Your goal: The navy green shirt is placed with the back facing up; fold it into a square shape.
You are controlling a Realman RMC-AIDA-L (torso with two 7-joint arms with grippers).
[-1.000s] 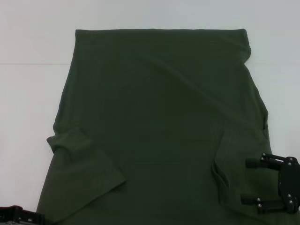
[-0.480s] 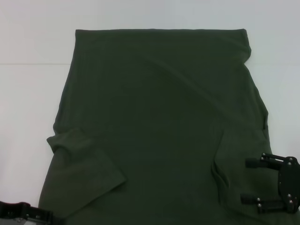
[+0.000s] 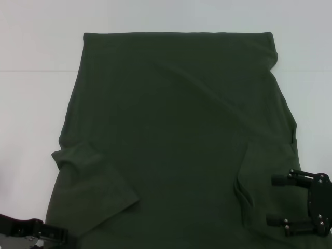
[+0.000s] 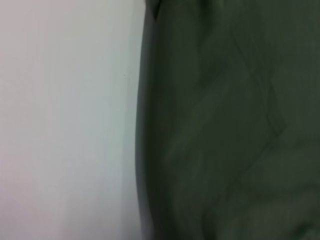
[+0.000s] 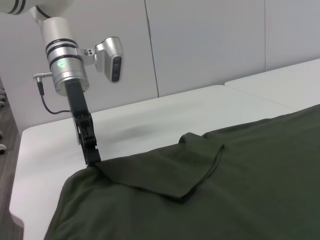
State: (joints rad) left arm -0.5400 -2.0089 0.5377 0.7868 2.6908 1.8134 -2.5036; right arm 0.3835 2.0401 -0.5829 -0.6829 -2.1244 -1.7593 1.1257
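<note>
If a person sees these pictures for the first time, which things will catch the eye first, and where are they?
The navy green shirt dominates: it lies spread over the white table, one sleeve folded inward on the robot's left. The right gripper, jaws open, rests at the shirt's near right edge. The left gripper touches the near left corner of the shirt.

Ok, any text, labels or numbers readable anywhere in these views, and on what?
None. The shirt lies plain side up with no print or tag showing. The left gripper at its corner and the right gripper at its other side carry no readable markings.
</note>
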